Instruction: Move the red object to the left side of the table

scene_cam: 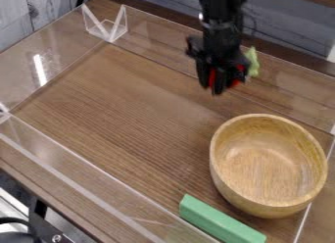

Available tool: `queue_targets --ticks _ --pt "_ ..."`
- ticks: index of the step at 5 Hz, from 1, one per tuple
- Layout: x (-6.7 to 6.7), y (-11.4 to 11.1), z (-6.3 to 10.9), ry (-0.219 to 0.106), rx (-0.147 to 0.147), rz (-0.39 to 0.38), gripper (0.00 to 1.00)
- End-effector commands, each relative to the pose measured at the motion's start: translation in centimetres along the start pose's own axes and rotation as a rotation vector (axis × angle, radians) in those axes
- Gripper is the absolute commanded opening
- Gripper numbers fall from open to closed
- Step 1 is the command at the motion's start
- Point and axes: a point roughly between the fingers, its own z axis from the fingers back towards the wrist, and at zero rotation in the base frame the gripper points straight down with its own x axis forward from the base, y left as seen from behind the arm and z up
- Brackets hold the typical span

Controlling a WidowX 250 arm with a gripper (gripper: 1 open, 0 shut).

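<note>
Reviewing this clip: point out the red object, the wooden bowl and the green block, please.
red object (220, 77): camera view, red body showing between the jaws.
wooden bowl (269, 165): camera view, inside bottom.
green block (220, 220): camera view, flat top face.
</note>
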Motion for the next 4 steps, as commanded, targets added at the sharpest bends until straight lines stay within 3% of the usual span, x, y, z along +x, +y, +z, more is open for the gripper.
queue_targets --ticks 1,3,4 --pt "-0.7 3.5 4.1 -0.089 0.047 0.090 0.00" --pt "0.5 -0.5 2.9 -0.076 0.019 0.058 0.00" --pt "1.3 -1.3 2.8 -0.077 0.009 0.036 0.00"
